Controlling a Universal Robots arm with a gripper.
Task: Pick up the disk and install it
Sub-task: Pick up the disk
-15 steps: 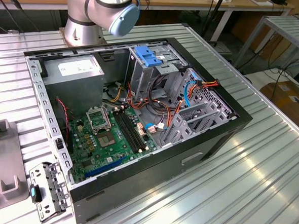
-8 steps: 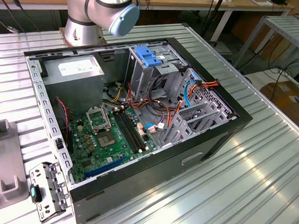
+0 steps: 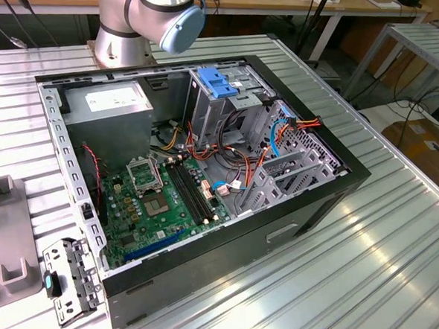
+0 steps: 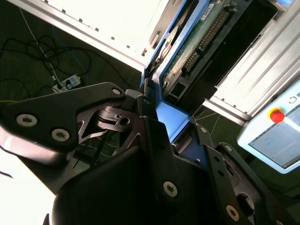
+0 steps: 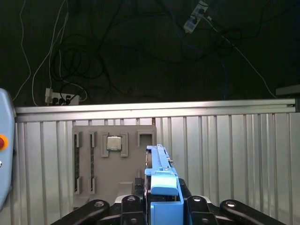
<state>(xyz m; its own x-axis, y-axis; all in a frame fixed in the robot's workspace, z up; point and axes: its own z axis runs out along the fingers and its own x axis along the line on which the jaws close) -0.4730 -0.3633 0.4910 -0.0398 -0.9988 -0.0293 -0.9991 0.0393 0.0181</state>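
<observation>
My gripper (image 5: 161,208) is shut on the disk (image 5: 161,176), which shows edge-on in the first wrist view as a blue carrier rail between the black fingers (image 5: 131,206). In the second wrist view the disk (image 4: 197,42) shows its green circuit-board side and a blue rail, clamped in the gripper (image 4: 171,124). The disk hangs in the air above the ribbed metal table (image 5: 225,154). The open computer case (image 3: 321,208) lies on its side in the exterior view, with its metal drive cage (image 3: 215,108) standing inside.
Inside the case are a grey power-supply box (image 3: 108,102), a green motherboard (image 3: 165,198), loose cables (image 3: 238,162) and a blue latch (image 3: 218,82) atop the cage. A grey fixture plate (image 5: 115,159) holding a processor lies below the gripper. A pendant with a red button (image 4: 276,115) sits nearby.
</observation>
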